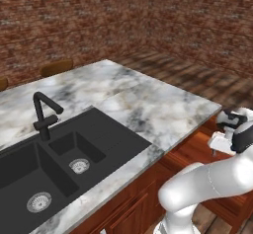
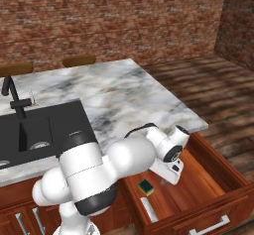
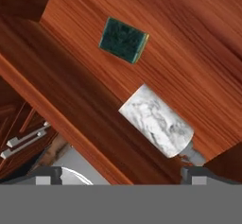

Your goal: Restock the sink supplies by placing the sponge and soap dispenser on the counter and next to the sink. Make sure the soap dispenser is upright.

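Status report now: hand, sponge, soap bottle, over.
Hand open, empty, above open drawer. Sponge flat and soap bottle on its side, both in drawer. Nothing in the way.

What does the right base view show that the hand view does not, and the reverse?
Right base view alone: the white marble counter with grey veining, the matte black double-basin sink with its angular black faucet, and the brick wall.

Hand view alone: the grey marbling on the pale cylindrical soap dispenser, which lies on its side.

Both: the open reddish-brown wooden drawer, the small green-topped yellow sponge and the dispenser inside.
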You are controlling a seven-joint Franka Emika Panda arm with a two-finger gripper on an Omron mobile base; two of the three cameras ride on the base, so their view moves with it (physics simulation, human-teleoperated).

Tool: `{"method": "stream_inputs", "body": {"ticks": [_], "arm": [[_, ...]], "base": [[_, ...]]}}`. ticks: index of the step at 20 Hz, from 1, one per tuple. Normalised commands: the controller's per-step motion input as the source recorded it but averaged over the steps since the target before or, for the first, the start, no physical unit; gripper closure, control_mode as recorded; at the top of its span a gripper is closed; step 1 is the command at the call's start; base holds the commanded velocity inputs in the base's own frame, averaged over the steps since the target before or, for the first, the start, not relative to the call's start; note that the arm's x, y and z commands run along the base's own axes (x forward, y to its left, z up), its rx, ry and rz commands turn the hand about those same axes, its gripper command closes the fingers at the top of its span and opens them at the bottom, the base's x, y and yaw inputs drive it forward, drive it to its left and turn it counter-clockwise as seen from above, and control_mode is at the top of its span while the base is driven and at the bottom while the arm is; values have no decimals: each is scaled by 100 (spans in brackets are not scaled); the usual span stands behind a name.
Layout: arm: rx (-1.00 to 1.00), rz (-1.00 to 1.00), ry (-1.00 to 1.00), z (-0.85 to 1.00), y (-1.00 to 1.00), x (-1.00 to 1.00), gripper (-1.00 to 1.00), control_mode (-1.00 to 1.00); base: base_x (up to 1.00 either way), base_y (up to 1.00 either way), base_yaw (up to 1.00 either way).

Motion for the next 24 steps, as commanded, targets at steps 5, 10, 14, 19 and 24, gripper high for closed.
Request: {"method": "stream_inputs", "body": {"ticks": [5, 10, 14, 19, 24], "arm": [[0, 0, 7, -37, 13, 0, -100, -100], [-1, -1, 4, -38, 32, 3, -100, -100], [0, 0, 0, -16, 21, 7, -100, -100], [0, -1, 0, -18, 2, 7, -100, -100], [0, -3, 0, -27, 1, 20, -100, -100]], "base": [[0, 0, 0], [0, 0, 0], [0, 0, 0], [0, 0, 0], [0, 0, 0]]}}
